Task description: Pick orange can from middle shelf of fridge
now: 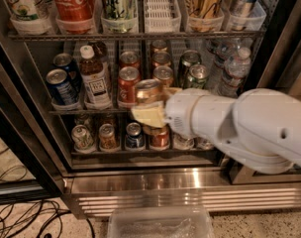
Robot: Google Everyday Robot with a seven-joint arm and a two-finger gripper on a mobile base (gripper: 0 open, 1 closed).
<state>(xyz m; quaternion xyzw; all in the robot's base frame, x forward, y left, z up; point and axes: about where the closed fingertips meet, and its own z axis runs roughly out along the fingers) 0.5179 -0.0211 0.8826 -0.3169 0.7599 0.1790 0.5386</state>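
Observation:
The orange can (148, 90), copper-bodied with a silver top, is held in my gripper (150, 109) in front of the middle shelf (76, 111) of the fridge (190, 183). The pale yellow fingers (146, 116) are closed around the can's lower body. The can is out of its lane, level with the shelf's front rail. My white arm reaches in from the right and hides the right part of the middle and lower racks. More orange cans (164, 74) stand in the lane behind.
On the middle shelf are a red can (127, 85), a blue can (59, 86), a white-capped bottle (94, 79), green cans (195, 76) and water bottles (234, 71). Small cans fill the lower rack (107, 137). A clear plastic bin (160, 225) and cables (22, 217) lie on the floor.

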